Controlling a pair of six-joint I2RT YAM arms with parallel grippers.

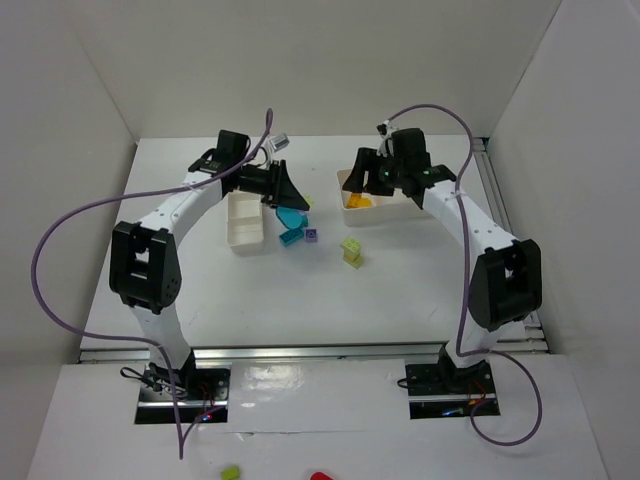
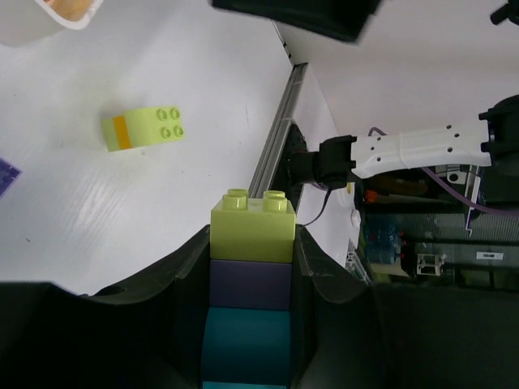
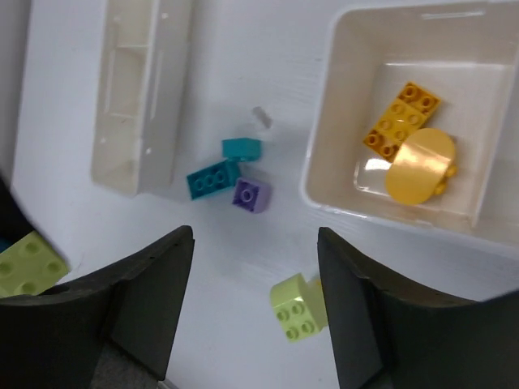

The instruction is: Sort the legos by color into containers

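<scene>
Your left gripper (image 2: 251,275) clamps a lime-purple-teal stack (image 2: 251,235), held above the table (image 2: 97,211) beside the narrow tray (image 1: 243,222); right gripper (image 3: 255,267) hangs spread and empty by the wide tray (image 3: 320,174) with yellow bricks (image 3: 401,121); mid-sort, I judge; next move needs the stack split by colour.

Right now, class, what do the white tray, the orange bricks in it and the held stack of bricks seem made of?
White tray: probably moulded plastic, faintly translucent, glare on its floor. Orange bricks: hard glossy plastic, crisp studs, bright sheen. Stack of bricks in the left fingers: seemingly the same smooth plastic, softer shine.
</scene>
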